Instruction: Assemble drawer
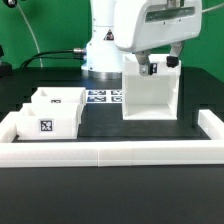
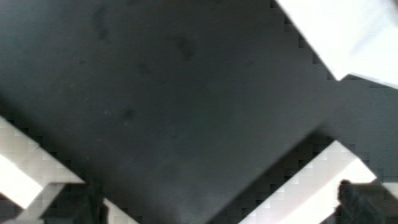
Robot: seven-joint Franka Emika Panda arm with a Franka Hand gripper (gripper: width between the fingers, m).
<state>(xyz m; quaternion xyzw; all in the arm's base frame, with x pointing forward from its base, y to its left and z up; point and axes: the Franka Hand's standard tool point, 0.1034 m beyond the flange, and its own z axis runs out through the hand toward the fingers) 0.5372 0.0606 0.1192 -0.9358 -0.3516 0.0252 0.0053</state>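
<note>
The white drawer casing stands upright at the middle right of the black table, its open side towards the camera. Two small white trays with square tags sit one behind the other at the exterior view's left. My gripper hangs in front of the casing. In the wrist view my gripper is open, with its dark fingers far apart. A white rail runs slantwise close to each finger. I cannot tell whether a finger touches it.
A long low white rail borders the front and both sides of the work area. The marker board lies flat between the trays and the casing. The arm's white base stands behind.
</note>
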